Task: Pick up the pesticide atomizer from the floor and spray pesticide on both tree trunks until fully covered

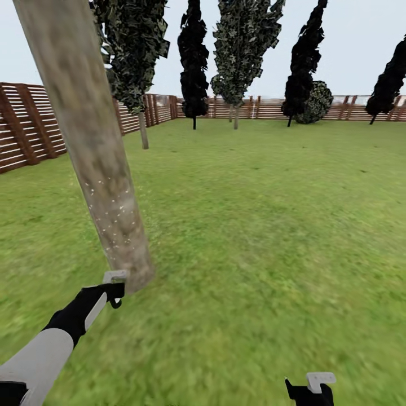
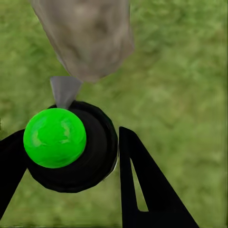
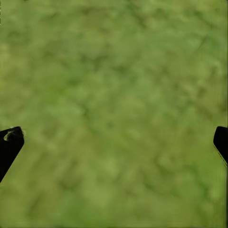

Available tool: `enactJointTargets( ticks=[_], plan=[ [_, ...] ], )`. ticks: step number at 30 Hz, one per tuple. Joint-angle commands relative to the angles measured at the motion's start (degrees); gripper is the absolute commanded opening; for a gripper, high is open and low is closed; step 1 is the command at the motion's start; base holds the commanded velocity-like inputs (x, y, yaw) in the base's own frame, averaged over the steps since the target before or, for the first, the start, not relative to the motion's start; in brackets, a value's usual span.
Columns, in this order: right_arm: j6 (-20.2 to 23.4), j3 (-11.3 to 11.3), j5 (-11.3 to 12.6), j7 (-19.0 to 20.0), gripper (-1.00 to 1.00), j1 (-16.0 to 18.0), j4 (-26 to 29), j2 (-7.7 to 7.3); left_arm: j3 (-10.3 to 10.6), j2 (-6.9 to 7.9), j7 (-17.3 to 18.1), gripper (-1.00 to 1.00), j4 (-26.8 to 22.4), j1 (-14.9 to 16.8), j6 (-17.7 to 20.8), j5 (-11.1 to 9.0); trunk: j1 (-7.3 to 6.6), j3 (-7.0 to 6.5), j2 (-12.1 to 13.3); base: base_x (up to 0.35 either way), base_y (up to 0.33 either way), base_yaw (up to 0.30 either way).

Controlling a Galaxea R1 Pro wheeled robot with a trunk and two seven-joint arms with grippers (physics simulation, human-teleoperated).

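Spraying the near tree trunk from our left side.
Our left gripper clamps the pesticide atomizer, nozzle aimed at the trunk base just ahead; white pesticide specks dot the lower bark, seemingly sparse. Right gripper spread wide, empty, over floor.

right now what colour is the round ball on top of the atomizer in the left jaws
Bright green, on a black round atomizer body; the ball shows best in the left wrist view.

Near trunk stands left foreground on the grass, leaning. Left gripper sits just before its base; right gripper well apart to the right. Fence runs behind, further trees along it.
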State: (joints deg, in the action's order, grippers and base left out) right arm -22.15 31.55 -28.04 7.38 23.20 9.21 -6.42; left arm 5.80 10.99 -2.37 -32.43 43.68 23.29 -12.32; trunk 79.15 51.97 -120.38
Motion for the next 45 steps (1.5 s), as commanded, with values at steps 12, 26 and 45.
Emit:
enactJointTargets(
  ticks=[12, 26, 45],
  plan=[
    [0.0, 0.0, 0.0, 0.0, 1.0, 0.0, -0.1, 0.07, 0.0, -0.14, 0.0, -1.0, 0.2, 0.0, 0.1, 0.0, 0.0, 0.0, 0.0, 0.058, -0.274, 0.276],
    [-0.1, 0.0, 0.1, -0.2, 1.0, 0.0, 0.2, 0.07, 2.2, -1.86, 1.3, -1.0, 1.7, -8.6, -10.1, 2.3, 0.0, 0.0, 0.0, -0.004, -0.115, 0.062],
    [14.2, -25.9, -0.2, 37.4, 1.0, 4.0, 30.0, 5.57, 11.0, -1.01, 40.1, -1.0, 2.8, -10.3, -12.2, 23.9, 0.0, 0.0, 0.0, -0.335, 0.088, 0.0]
  ],
)
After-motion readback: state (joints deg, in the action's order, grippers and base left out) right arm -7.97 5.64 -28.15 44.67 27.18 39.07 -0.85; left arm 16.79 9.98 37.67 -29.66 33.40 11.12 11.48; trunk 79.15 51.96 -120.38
